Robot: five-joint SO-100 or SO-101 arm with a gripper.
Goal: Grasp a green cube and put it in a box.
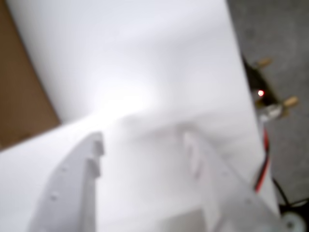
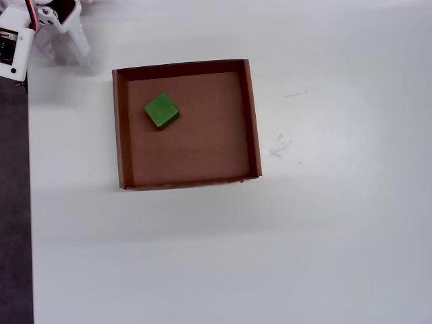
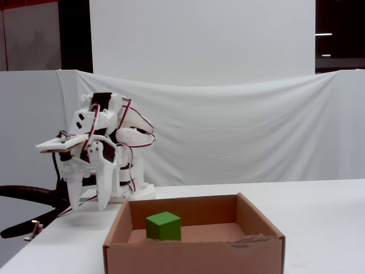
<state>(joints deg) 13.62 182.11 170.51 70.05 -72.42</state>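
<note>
The white counter (image 2: 324,236) fills nearly all of the overhead view, bare apart from a few faint scuffs right of centre. On it, in the upper middle of that frame, sits the box (image 2: 252,115), a shallow brown cardboard tray with low walls; in the fixed view its near wall runs along the bottom edge with a torn patch at the lower right.

The white arm (image 3: 105,142) stands folded at the left of the fixed view, tucked back over its base, which reads as a resting pose clear of the box. Its tool (image 3: 88,204) points down at the counter beside the box's left wall. The two fingers stand parted with a gap between them and nothing in it, so the tool is released and empty; the blurred wrist view shows the same spread over bare white surface.

The green cube (image 2: 161,111) lies on the box floor in the upper-left part of the tray, turned slightly askew to the walls and touching none of them. With the cube resting inside the box, the task looks finished.
</note>
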